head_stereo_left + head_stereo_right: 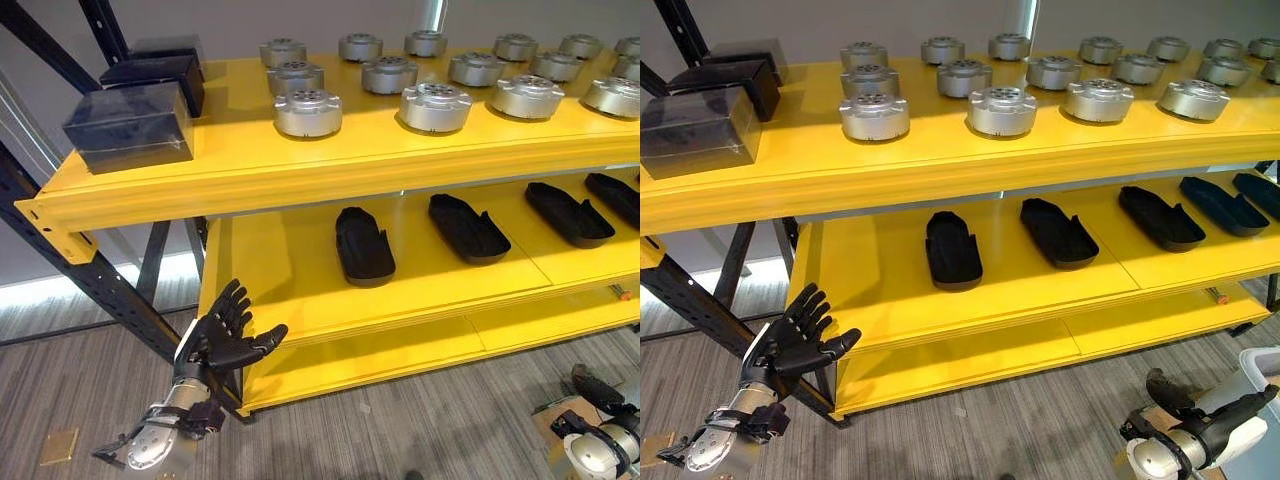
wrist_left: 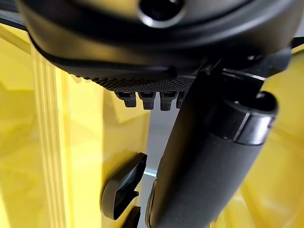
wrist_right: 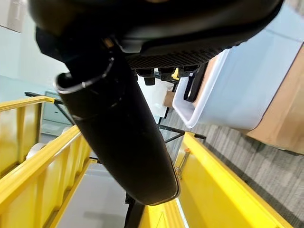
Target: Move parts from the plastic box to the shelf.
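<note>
Several black shoe-shaped parts [image 1: 363, 245] lie in a row on the yellow shelf's [image 1: 260, 270] middle board; one black part [image 2: 123, 190] shows past my left fingers. My left hand [image 1: 228, 338] is open with fingers spread and holds nothing. It hovers by the front left corner of that board, left of the nearest black part. My right hand [image 1: 1210, 420] hangs low at the far right above the floor, open and holding nothing. A pale plastic box [image 3: 228, 95] stands on a cardboard box beyond it.
Several round silver metal parts [image 1: 308, 112] stand in rows on the top board [image 1: 240, 140], with dark boxes [image 1: 130, 125] at its left end. A dark diagonal frame brace [image 1: 100, 285] runs just left of my left hand. Grey carpet lies below.
</note>
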Available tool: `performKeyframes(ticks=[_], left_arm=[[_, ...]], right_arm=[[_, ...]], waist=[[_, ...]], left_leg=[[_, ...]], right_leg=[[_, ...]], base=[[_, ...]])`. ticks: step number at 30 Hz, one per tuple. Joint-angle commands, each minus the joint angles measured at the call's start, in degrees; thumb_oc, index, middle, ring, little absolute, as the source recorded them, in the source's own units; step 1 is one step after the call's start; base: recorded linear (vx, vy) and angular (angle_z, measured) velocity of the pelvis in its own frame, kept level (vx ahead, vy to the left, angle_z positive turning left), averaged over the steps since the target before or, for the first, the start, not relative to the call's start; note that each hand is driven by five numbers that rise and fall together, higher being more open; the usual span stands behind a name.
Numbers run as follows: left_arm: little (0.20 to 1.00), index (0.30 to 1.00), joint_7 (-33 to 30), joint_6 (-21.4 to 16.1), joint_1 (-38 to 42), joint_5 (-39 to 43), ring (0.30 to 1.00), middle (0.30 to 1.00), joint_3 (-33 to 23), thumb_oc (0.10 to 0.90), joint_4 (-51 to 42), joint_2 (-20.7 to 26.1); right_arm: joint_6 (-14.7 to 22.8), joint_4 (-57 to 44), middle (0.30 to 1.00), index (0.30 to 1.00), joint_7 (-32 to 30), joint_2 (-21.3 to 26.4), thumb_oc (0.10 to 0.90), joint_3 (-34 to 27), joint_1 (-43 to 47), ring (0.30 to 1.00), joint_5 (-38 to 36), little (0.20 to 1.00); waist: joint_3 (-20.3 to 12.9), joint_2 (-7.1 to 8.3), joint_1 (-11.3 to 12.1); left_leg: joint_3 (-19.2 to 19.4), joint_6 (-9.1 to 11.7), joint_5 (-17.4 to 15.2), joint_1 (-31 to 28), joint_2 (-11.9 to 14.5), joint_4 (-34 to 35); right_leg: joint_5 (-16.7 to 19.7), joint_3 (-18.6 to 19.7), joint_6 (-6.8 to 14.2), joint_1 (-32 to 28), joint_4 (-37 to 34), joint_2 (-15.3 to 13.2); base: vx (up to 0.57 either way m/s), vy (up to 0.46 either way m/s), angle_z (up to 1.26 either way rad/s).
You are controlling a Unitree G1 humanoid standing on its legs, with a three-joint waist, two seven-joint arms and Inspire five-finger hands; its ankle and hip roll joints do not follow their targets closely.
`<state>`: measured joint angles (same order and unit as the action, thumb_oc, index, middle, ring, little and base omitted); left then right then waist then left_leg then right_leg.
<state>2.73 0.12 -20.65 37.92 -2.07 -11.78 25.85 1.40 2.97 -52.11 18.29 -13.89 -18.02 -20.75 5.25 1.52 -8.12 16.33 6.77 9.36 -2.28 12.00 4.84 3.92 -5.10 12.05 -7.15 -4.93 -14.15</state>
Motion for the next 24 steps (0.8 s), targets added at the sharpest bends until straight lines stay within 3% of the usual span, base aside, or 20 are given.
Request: performKeyframes(ticks=[1, 7, 11, 15, 18, 24], left_arm=[[1.000, 1.000, 1.6, -3.8, 7.5, 1.6, 1.000, 1.000, -4.6, 0.900, -4.1, 2.1], [1.000, 1.000, 3.8, -3.2, 7.8, 2.6, 1.000, 1.000, -3.9, 0.900, -4.7, 2.6], [1.000, 1.000, 2.8, -2.9, 7.3, 2.7, 1.000, 1.000, -3.9, 0.900, -5.1, 3.2], [1.000, 1.000, 0.9, -3.7, 6.1, 2.7, 1.000, 1.000, -4.7, 0.900, -5.8, 3.5], [1.000, 1.000, -1.0, -3.9, 5.5, 2.9, 1.000, 1.000, -5.4, 0.900, -6.0, 3.8], [1.000, 1.000, -4.4, -5.6, 4.0, 3.1, 1.000, 1.000, -6.0, 0.900, -6.3, 4.1]], right_arm=[[3.1, -1.1, 1.000, 1.000, -1.1, 5.5, 0.900, -3.3, 5.3, 1.000, 2.4, 1.000], [1.6, -1.3, 1.000, 1.000, -1.3, 6.3, 0.900, -3.1, 4.6, 1.000, 2.3, 1.000], [1.4, -0.4, 1.000, 1.000, 0.0, 6.9, 0.900, -3.5, 4.3, 1.000, 1.5, 1.000], [0.7, -0.1, 1.000, 1.000, 1.8, 7.4, 0.900, -3.6, 4.3, 1.000, 1.4, 1.000], [0.2, 0.7, 1.000, 1.000, 3.3, 8.1, 0.900, -2.8, 5.7, 1.000, 1.1, 1.000], [-0.9, 2.3, 1.000, 1.000, 4.2, 9.0, 0.900, 0.2, 9.4, 1.000, 1.8, 1.000]], waist=[[0.9, 0.16, 0.0], [1.0, 0.22, -1.6], [1.2, 0.21, -2.2], [1.9, 0.27, -2.0], [2.5, -0.02, -1.5], [3.4, 0.69, -0.4]], left_leg=[[1.7, -1.7, -8.0, -7.2, -0.4, 0.2], [2.1, -2.8, -9.4, -8.4, -2.0, 0.2], [5.7, -2.8, -10.1, -9.9, -2.3, 0.0], [11.8, -2.4, -10.3, -12.0, -2.2, -0.5], [16.3, -2.0, -12.3, -13.8, -2.1, -1.8], [25.1, -3.1, -15.1, -15.9, -2.2, -5.5]], right_leg=[[0.3, -1.2, -2.8, 1.3, -0.1, 3.8], [1.0, 2.3, -2.3, 2.1, -0.1, 3.8], [2.2, 1.1, -1.1, 3.0, -0.1, 2.3], [4.6, -4.1, 0.2, 4.6, -0.1, 0.2], [6.1, -9.9, 1.6, 5.9, -0.1, -1.6], [9.8, -21.0, 1.2, 9.0, -0.1, -2.6]], base=[[0.00, 0.000, 0.00], [-0.02, 0.000, -0.06], [-0.06, -0.039, -0.55], [-0.05, -0.071, -0.90], [-0.04, -0.095, -1.73], [-0.08, -0.135, -1.78]])
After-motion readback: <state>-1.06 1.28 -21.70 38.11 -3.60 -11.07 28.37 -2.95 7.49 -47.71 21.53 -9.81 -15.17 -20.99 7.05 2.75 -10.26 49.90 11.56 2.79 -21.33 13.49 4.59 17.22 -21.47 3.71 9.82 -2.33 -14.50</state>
